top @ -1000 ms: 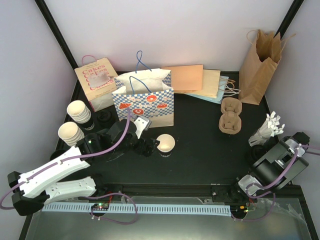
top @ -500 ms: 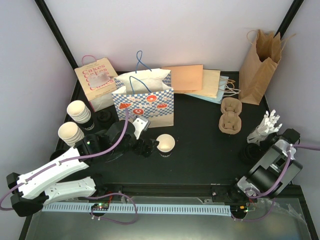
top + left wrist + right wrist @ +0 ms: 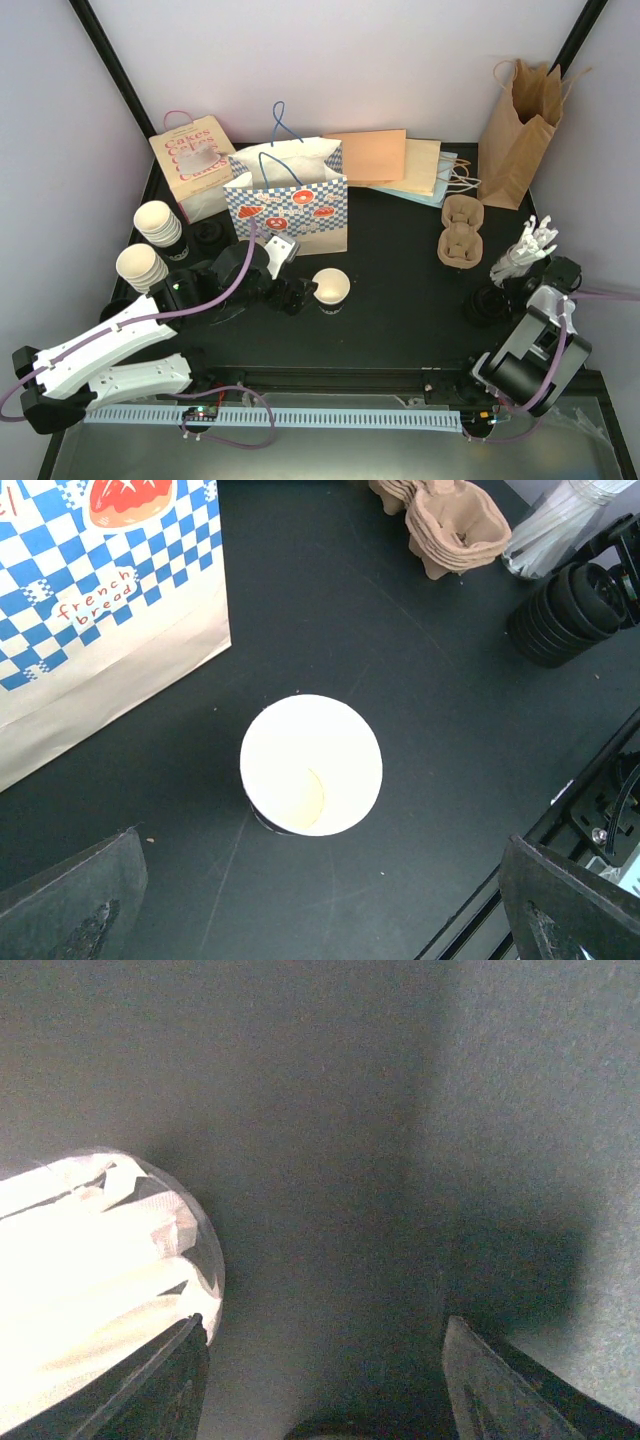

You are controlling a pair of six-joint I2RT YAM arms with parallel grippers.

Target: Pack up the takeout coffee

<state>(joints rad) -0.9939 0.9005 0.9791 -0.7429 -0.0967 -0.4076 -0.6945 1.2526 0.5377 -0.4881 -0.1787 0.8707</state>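
One lidless paper cup [image 3: 311, 765] before the gaping left pincer [image 3: 320, 910]

White-shelled left arm [image 3: 105, 350], black left tool [image 3: 300, 293], purple cables [image 3: 237, 280].

Bare table [image 3: 400, 300] lies right of the cup [image 3: 331, 287]; the checkered bag [image 3: 290, 205] crowds it behind

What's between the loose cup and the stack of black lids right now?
Nothing. In the left wrist view, the stretch of black tabletop between the cup and the stack of lids is bare.
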